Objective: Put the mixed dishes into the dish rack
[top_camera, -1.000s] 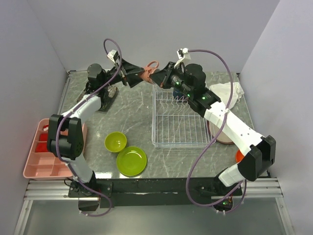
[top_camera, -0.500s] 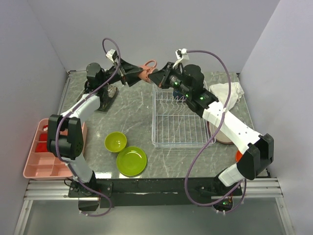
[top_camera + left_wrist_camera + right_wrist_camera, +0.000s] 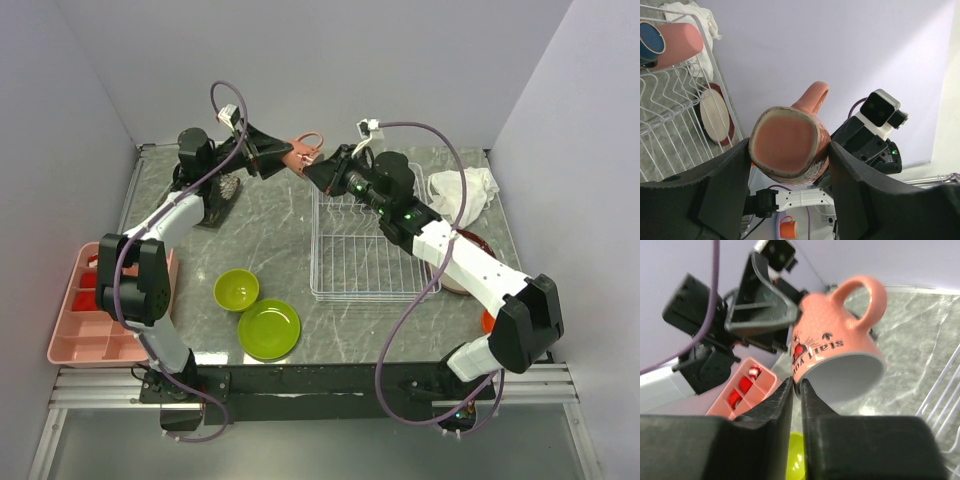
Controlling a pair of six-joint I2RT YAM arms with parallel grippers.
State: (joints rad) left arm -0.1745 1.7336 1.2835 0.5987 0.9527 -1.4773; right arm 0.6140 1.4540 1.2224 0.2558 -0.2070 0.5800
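The salmon cup hangs in the air behind the dish rack, between both arms. My left gripper is shut on its base end, one finger pressed on each side. My right gripper stands at the open end, its two narrow fingers close together on either side of the rim wall of the cup. A pink cup with a navy one beside it lies in the rack. The lime bowl and lime plate sit at the front left.
The pink divided tray is at the left edge. A black floral plate lies under the left arm. A brown plate and an orange bowl are right of the rack, with the white cloth at the back right.
The right arm has moved down a little, with the cup between the left gripper's fingers. The left fingers have closed in on the cup's base.
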